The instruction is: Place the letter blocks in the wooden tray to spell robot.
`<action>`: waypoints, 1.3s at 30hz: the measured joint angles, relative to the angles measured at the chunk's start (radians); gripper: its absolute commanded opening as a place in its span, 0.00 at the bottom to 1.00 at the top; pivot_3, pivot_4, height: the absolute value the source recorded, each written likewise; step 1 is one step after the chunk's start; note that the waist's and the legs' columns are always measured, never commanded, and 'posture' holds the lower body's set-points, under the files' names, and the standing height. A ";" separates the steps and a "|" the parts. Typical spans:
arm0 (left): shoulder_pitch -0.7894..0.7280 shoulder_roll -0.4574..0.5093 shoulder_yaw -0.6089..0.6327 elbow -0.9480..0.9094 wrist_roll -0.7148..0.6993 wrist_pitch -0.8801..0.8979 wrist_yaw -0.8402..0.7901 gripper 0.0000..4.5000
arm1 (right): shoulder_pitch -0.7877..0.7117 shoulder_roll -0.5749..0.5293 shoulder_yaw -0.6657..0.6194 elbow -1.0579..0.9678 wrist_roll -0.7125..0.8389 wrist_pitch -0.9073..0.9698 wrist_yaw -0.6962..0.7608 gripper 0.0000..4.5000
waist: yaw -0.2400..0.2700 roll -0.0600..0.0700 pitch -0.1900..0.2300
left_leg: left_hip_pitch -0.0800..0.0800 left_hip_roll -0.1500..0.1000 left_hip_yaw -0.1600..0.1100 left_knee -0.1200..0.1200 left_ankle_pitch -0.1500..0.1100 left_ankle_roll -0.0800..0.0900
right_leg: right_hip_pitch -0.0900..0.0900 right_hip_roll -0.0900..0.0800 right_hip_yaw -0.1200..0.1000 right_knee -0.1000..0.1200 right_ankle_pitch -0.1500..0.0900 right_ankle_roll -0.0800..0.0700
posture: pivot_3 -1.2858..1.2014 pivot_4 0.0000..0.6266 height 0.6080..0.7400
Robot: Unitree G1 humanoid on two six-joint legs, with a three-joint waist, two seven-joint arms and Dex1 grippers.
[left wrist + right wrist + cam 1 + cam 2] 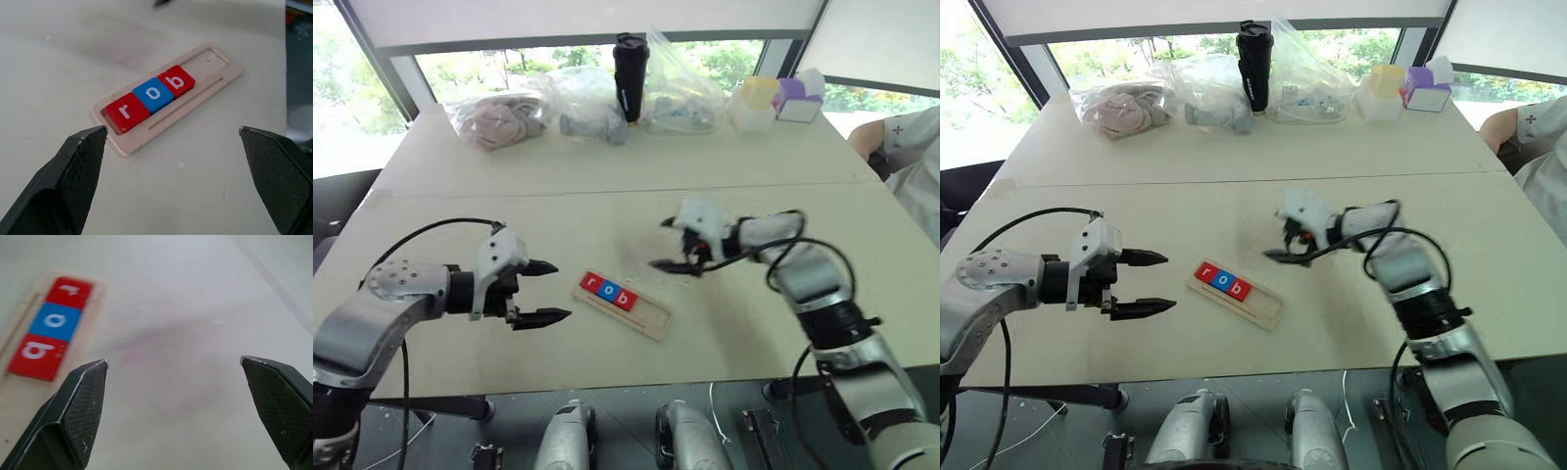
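Here, the wooden tray (625, 305) lies on the worktop (607, 211) holding red r (126, 112), blue o (153, 94), red b (175, 82); left claw (546, 292) and right claw (671, 245) both gape empty.

Right gripper (674, 245) looks motion-blurred (person (911, 162) cut off).

The wooden tray (625, 305) lies on the surface (607, 211) before me. Three letter blocks (609, 291) sit in the tray's left end, touching. My left tool (546, 292) is left of the tray, my right tool (668, 245) behind its right end.
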 measured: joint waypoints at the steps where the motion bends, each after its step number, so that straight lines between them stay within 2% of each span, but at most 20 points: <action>1: -0.004 0.000 0.000 -0.005 -0.007 0.001 -0.005 1.00 | 0.019 -0.015 -0.048 -0.030 0.041 0.058 -0.002 0.99 | -0.001 0.000 0.000 | 0.000 0.000 0.000 0.000 0.000 0.000 | 0.000 0.000 0.000 0.000 0.000 0.000 | 0.52 0.24 1.00; 4: -0.022 0.001 0.000 -0.011 -0.010 0.002 -0.012 1.00 | 0.051 -0.033 -0.143 -0.065 0.117 0.237 -0.045 0.99 | -0.005 0.000 0.000 | 0.001 0.000 0.000 0.000 0.000 0.000 | 0.000 0.000 0.000 0.001 -0.001 -0.002 | 0.52 0.24 1.00; 7: -0.039 0.001 -0.001 -0.014 -0.010 0.006 -0.012 1.00 | 0.051 -0.028 -0.196 -0.066 0.130 0.382 -0.153 0.99 | -0.009 0.000 0.000 | 0.002 0.001 0.000 0.000 0.000 0.000 | 0.000 0.000 0.000 0.001 0.000 -0.003 | 0.52 0.24 1.00; 11: -0.047 -0.003 -0.012 -0.025 -0.010 0.018 -0.012 1.00 | 0.020 0.128 -0.348 -0.097 0.126 0.696 -0.402 0.99 | -0.008 0.000 0.000 | 0.002 0.001 0.000 0.000 0.000 0.000 | -0.001 0.001 0.000 0.002 0.000 -0.003 | 0.52 0.24 1.00; 13: -0.049 -0.003 -0.020 -0.026 -0.010 0.018 -0.014 1.00 | 0.016 0.189 -0.352 -0.120 0.120 0.771 -0.489 0.99 | -0.008 0.000 0.000 | 0.001 0.001 0.000 -0.001 0.000 0.000 | -0.001 0.001 0.000 0.002 0.001 -0.002 | 0.52 0.24 1.00; 19: -0.062 -0.007 -0.026 -0.026 -0.010 0.018 -0.012 1.00 | 0.016 0.305 -0.354 -0.081 0.052 0.805 -0.710 0.99 | -0.005 0.000 0.000 | 0.000 0.000 0.000 -0.001 0.000 0.000 | -0.001 0.000 0.001 0.001 0.000 -0.003 | 0.52 0.24 1.00; 26: -0.049 -0.021 -0.027 -0.028 -0.010 0.019 0.005 1.00 | 0.019 0.380 -0.332 -0.041 0.006 0.764 -0.852 0.99 | -0.011 0.000 0.000 | 0.000 0.000 0.000 -0.001 0.000 0.000 | -0.001 0.001 0.001 0.001 0.001 -0.002 | 0.52 0.24 1.00; 29: -0.038 -0.027 -0.027 -0.030 -0.010 0.019 0.012 1.00 | 0.027 0.411 -0.315 -0.041 -0.009 0.744 -0.892 0.80 | -0.013 -0.001 -0.001 | 0.001 0.001 0.000 -0.001 0.000 0.000 | 0.000 0.001 0.001 0.001 0.000 -0.002 | 0.52 0.24 1.00; 34: -0.025 -0.034 -0.028 -0.037 -0.010 0.018 0.029 1.00 | 0.029 0.425 -0.285 -0.041 -0.020 0.725 -0.925 0.25 | -0.015 0.000 -0.001 | 0.002 0.001 -0.001 -0.001 0.000 0.000 | 0.000 0.001 0.001 0.001 0.000 -0.003 | 0.52 0.24 1.00; 39: -0.024 -0.038 -0.028 -0.038 -0.009 0.018 0.031 1.00 | 0.045 0.397 -0.276 -0.064 -0.017 0.729 -0.924 0.26 | -0.012 0.000 -0.001 | 0.002 0.001 -0.001 -0.001 0.000 0.000 | 0.000 0.001 0.001 0.001 0.000 -0.003 | 0.52 0.24 1.00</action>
